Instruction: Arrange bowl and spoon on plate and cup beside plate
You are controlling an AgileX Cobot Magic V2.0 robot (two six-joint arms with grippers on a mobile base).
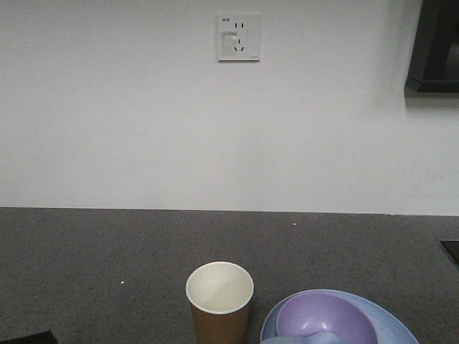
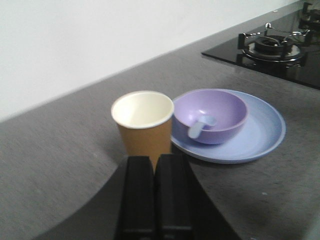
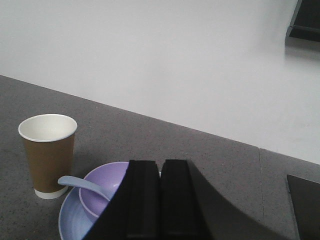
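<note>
Grey worktop (image 2: 60, 165); wall socket (image 1: 239, 37) at far wall; gas hob (image 2: 272, 45) at far right. Cup (image 2: 143, 127) stood upright, just left of plate (image 2: 265, 131), apart or touching not discernible. Bowl (image 2: 212, 115) sat on plate, spoon (image 2: 201, 126) resting in bowl. Left gripper (image 2: 154, 195) hung near cup, fingers pressed together, empty. Right gripper (image 3: 160, 200) hung above bowl's near-right side, fingers together, empty.

plate (image 1: 391, 319) cut off below, bowl (image 3: 97, 192) partly hidden by fingers (image 3: 142, 200)
</note>
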